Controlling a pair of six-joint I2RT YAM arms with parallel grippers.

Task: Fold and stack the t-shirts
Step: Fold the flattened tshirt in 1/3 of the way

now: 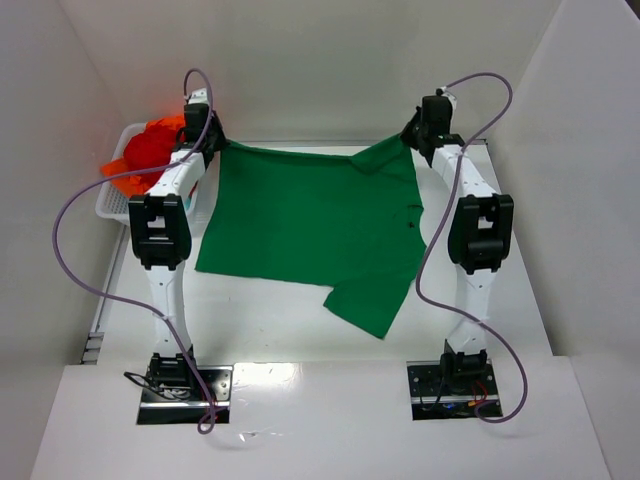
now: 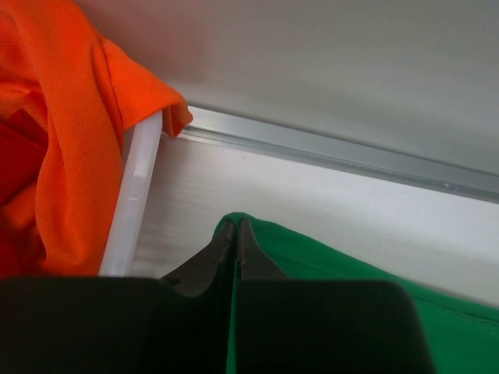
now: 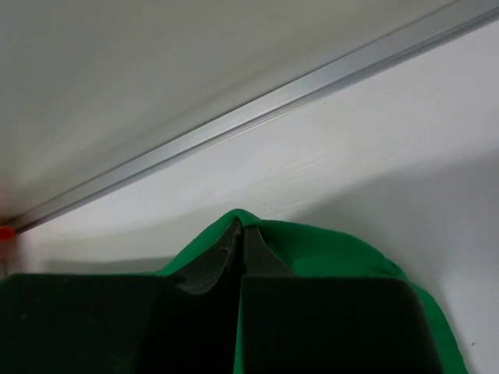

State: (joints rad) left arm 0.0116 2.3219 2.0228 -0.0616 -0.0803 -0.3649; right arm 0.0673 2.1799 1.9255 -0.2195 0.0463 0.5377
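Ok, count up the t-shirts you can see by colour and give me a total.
Green t-shirt: 1
Orange t-shirt: 1, in the basket
Red t-shirt: 1, in the basket
Total: 3 visible; the heap may hide more.

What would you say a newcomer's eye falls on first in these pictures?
The bright green t-shirt spread wide across the middle of the white table stands out first. The left gripper and right gripper are each shut on one of its far corners. After that, the red and orange t-shirts heaped in the white basket at the table's far left.
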